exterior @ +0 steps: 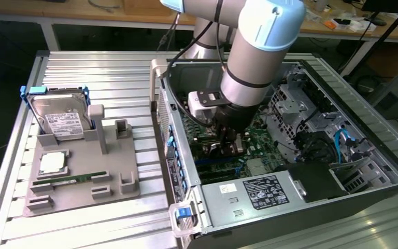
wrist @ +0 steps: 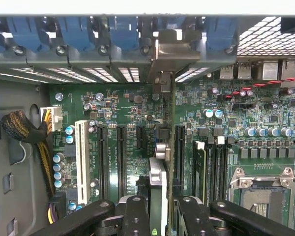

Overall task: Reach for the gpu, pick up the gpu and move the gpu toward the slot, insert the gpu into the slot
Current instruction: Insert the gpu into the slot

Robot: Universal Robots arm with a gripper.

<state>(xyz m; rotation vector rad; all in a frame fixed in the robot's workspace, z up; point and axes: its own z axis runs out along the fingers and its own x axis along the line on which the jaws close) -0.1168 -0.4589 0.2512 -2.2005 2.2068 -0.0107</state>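
My gripper (exterior: 227, 144) is down inside the open computer case (exterior: 365, 124), over the green motherboard (exterior: 258, 140). In the wrist view the gripper (wrist: 163, 216) is shut on the gpu (wrist: 158, 182), a thin card seen edge-on between the two black fingers (wrist: 136, 216). The card runs toward the rear wall of the case, where its silvery end bracket (wrist: 169, 54) meets the row of blue latches. It stands upright over the board, between two long black slots (wrist: 122, 162). The slot beneath the card is hidden, and I cannot tell whether the card's edge is seated.
On the grey holder (exterior: 81, 192) outside the case stand a silver hard drive (exterior: 60, 116) and a slim green memory stick (exterior: 71, 179). Inside are the power supply (exterior: 254, 194), a drive cage (exterior: 302, 109), a braided cable bundle (wrist: 24, 132) and the processor socket (wrist: 263, 196).
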